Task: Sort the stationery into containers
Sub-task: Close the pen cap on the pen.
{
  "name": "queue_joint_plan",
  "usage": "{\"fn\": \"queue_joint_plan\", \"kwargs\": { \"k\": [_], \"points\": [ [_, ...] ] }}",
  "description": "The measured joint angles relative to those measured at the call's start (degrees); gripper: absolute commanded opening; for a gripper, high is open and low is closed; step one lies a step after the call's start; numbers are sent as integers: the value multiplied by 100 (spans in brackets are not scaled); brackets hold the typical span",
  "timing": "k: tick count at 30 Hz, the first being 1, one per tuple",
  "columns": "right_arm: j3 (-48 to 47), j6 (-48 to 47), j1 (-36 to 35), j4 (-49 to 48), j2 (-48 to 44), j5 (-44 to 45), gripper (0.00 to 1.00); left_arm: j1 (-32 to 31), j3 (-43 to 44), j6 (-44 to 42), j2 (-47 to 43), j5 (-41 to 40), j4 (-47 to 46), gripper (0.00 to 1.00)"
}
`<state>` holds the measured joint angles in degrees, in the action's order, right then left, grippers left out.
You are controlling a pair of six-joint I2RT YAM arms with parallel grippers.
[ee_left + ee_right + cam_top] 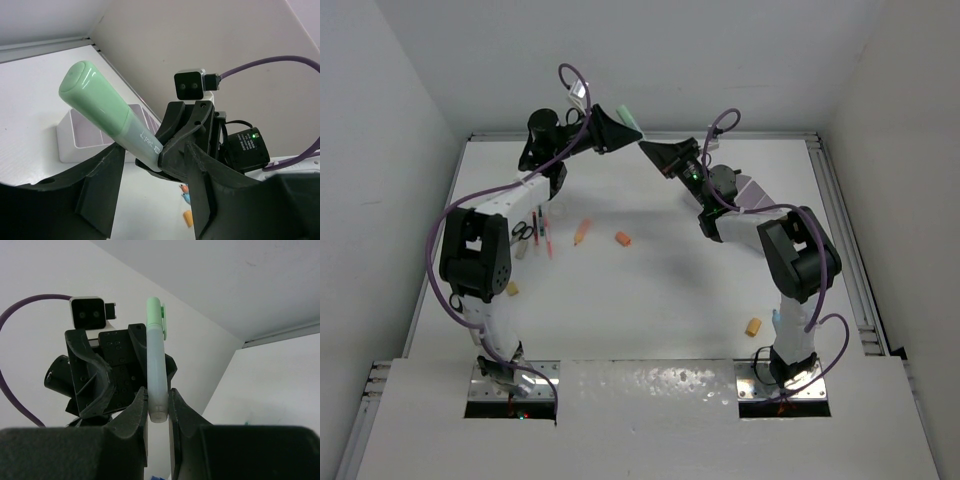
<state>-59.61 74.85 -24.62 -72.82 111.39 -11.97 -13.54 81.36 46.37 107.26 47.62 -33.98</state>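
A pale green marker (627,120) with a darker green cap is held high above the far side of the table, between both arms. My right gripper (157,407) is shut on its pale tail end (156,365), and the capped end points up. In the left wrist view the marker (107,117) runs between my left gripper's (155,200) fingers, which stand wide apart and open, clear of it. The right gripper (175,145) pinches it there. Below and behind stands the white, lilac-lined organiser (67,137).
Under the left arm on the table lie black-handled scissors (523,231), thin red pens (542,228), an orange pencil (581,232) and an orange eraser (622,238). Yellow erasers lie at the left (512,288) and near the right base (753,326). White walls enclose the table.
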Motion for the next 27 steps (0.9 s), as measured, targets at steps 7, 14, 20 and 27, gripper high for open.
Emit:
{"fn": "queue_joint_plan", "kwargs": {
  "k": [7,14,20,27],
  "points": [
    [0,-28,0,-103,0,4,0,0,328,-168,85,138,247,52],
    [-11,-13,15,-275,0,-66,0,4,461,-466,87,258,391,31],
    [-44,9,20,-374,9,-179,0,17,472,-457,90,254,328,15],
    [-136,46,26,-479,122,-267,0,31,501,-369,90,249,304,0]
  ]
}}
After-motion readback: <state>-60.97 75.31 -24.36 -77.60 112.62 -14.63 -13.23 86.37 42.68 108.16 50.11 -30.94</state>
